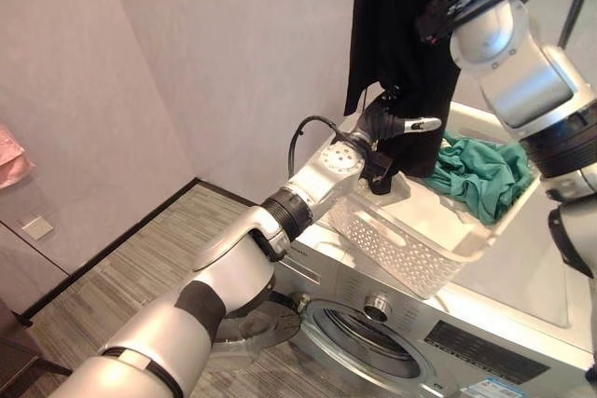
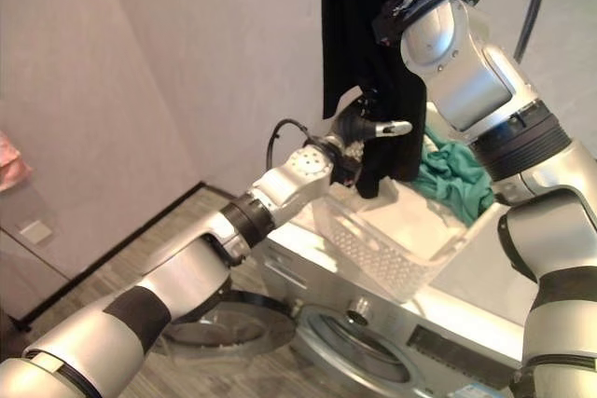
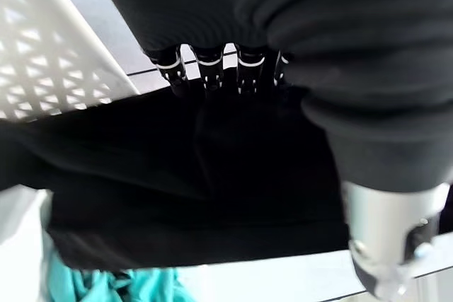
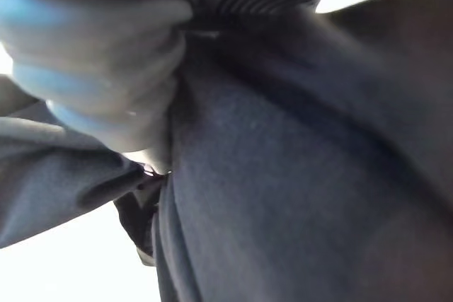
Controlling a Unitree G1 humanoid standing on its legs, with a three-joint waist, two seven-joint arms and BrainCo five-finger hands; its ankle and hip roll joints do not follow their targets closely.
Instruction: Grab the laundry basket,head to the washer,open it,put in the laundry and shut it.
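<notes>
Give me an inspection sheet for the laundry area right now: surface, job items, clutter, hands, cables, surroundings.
Surface: washer top carries the white laundry basket.
Job's things: black garment hangs above the basket; teal clothing lies in it; washer door stands open.
Clutter: nothing seen.
Hands: left hand at the black garment's lower part, fingers against the cloth, grip unclear; right hand wrapped in the cloth in its wrist view, fingers hidden.
Cables: nothing seen beyond the robot's own.
Surroundings: pale walls, wood-look floor, pink cloth at the left edge.
</notes>
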